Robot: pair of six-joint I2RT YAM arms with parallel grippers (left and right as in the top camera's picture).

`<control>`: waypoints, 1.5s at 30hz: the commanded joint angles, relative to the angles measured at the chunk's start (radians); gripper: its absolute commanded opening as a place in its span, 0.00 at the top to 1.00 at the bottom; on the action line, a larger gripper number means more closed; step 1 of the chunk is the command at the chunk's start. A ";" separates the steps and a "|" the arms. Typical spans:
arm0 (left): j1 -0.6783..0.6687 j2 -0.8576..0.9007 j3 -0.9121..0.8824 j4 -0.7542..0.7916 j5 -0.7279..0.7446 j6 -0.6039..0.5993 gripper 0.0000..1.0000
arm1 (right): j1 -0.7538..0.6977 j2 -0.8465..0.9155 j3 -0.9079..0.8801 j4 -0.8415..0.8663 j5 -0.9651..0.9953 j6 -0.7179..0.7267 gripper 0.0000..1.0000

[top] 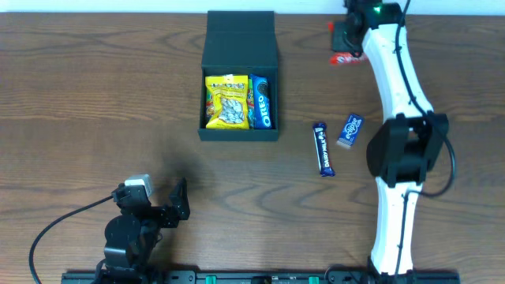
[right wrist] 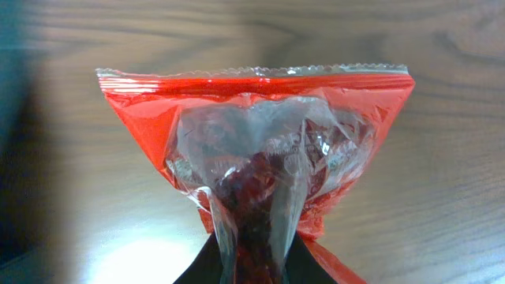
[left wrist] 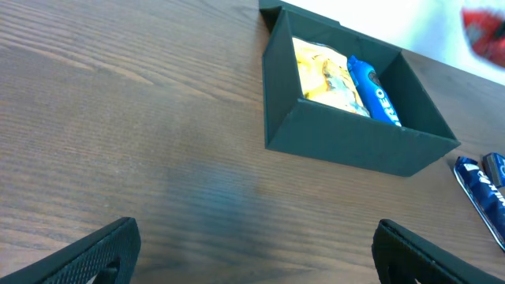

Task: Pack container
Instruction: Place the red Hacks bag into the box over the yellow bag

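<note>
The container (top: 239,134) is seen open on the surface (top: 95,95), toward its far edge, with a yellow packet (top: 226,101) and a blue Oreo pack (top: 263,101) laid side by side inside. A red packet (right wrist: 252,118) is clamped by the right tool (right wrist: 252,260) well to the container's right. The left tool (left wrist: 256,252) is seen with its fingers wide apart, near the front edge.

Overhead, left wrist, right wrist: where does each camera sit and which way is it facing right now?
Overhead: above the table, looking straight down; shows the left end effector near side, the right end effector far side.
Left wrist: low over the table, facing the container; its open fingers frame the bottom corners.
Right wrist: close above the table, filled by the red packet pinched in its dark fingertips.
Shared: overhead and left wrist both show the container, yellow packet and Oreo pack.
</note>
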 commanded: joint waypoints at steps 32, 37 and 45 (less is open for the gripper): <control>0.002 -0.006 -0.018 0.001 -0.001 -0.001 0.05 | 0.535 0.187 0.007 -0.047 -0.113 0.586 0.83; 0.002 -0.006 -0.018 0.001 -0.001 -0.001 0.05 | 0.524 0.178 0.008 -0.043 -0.125 0.584 0.36; 0.002 -0.006 -0.018 0.001 -0.001 -0.001 0.05 | 0.462 -0.004 0.008 -0.036 -0.132 0.525 0.01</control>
